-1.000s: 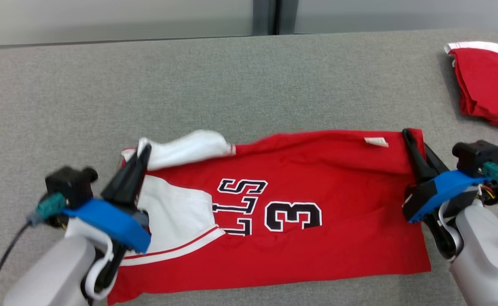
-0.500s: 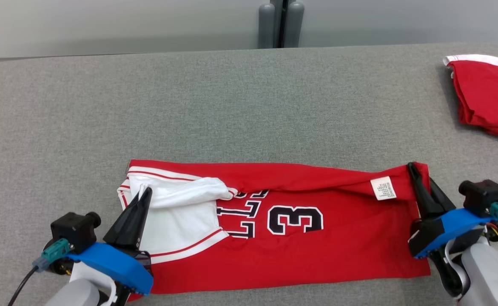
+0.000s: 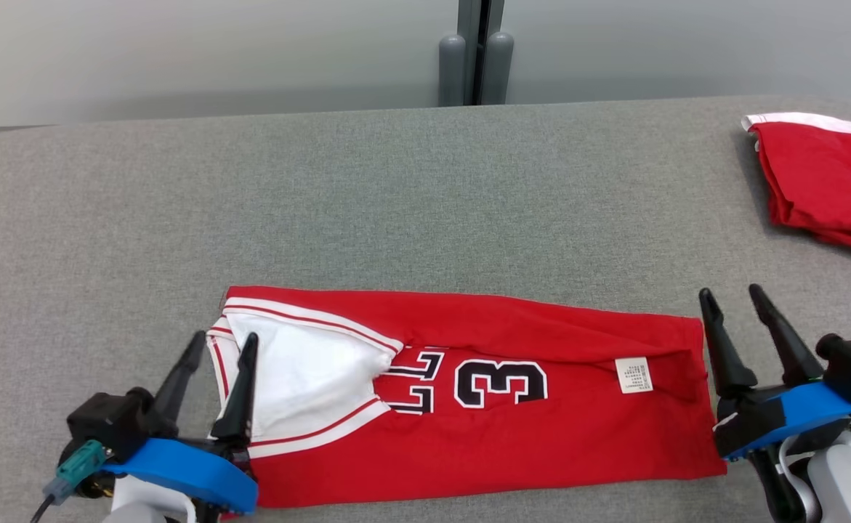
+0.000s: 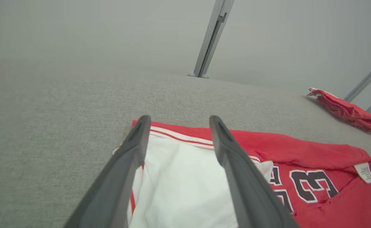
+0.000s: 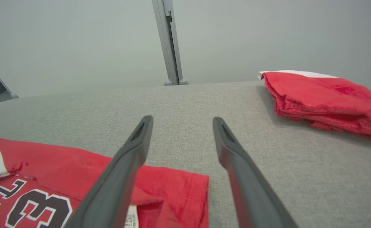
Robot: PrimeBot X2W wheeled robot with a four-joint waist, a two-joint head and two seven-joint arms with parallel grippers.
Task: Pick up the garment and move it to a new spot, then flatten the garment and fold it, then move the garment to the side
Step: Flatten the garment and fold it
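A red sports garment [image 3: 512,428] is lying flat in a long horizontal band on a grey fabric-covered worktop [image 3: 396,196], filling the lower middle of the head view. It is showing a black numeral 3 with white outlining near its centre, beside parts of black letters. A white panel [image 3: 301,374] with red and white trim is spreading across its left end. A small white label [image 3: 633,375] is sitting towards its right end.

At the lower left of the frame, the left tool [image 3: 224,337] is standing with its two dark fingers spread wide apart and gripping nothing. One finger is crossing the white panel, while the other is sitting over the worktop just beside the garment's left edge. Neither finger is touching the fabric.

At the lower right, the right tool [image 3: 728,290] is likewise standing wide open and empty. Its inner finger is lining up with the garment's right edge, and its outer finger is pointing over bare worktop.

At the upper right of the frame, well apart from the garment, a second red cloth [image 3: 825,181] with a white edge is lying folded. Behind the worktop, a grey post [image 3: 476,51] is rising against a pale wall.
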